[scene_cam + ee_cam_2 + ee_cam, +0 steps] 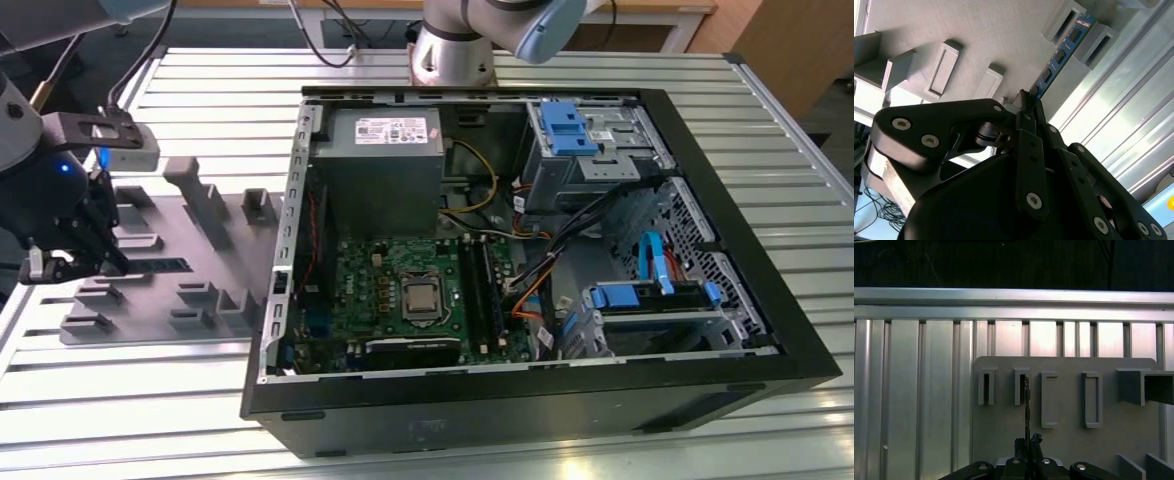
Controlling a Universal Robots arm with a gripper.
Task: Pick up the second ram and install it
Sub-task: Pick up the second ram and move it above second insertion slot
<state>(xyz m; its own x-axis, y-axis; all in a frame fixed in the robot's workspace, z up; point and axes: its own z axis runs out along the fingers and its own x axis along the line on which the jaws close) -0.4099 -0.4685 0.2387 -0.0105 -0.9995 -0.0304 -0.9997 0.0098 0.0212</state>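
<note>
The second ram (1058, 56) is a thin blue-green board with black chips, held on edge above the grey holder tray (979, 35). Its far end hangs free above the tray. In the first wrist view the ram (1026, 405) shows edge-on as a thin dark line. My gripper (1026, 100) is closed on the near end of the stick, with its fingertips (1019, 444) pressed against both sides. In the exterior view the gripper (87, 262) hangs over the tray (200, 250) at the exterior view's left, beside the dark strip of the ram (163, 264).
An open computer case (534, 400) lies to the exterior view's right of the tray, with the green motherboard (400, 300) and its long black slots (478, 290) inside. A power supply (380, 160), drive cages and cables fill the case. Ribbed metal table (914, 390) surrounds the tray.
</note>
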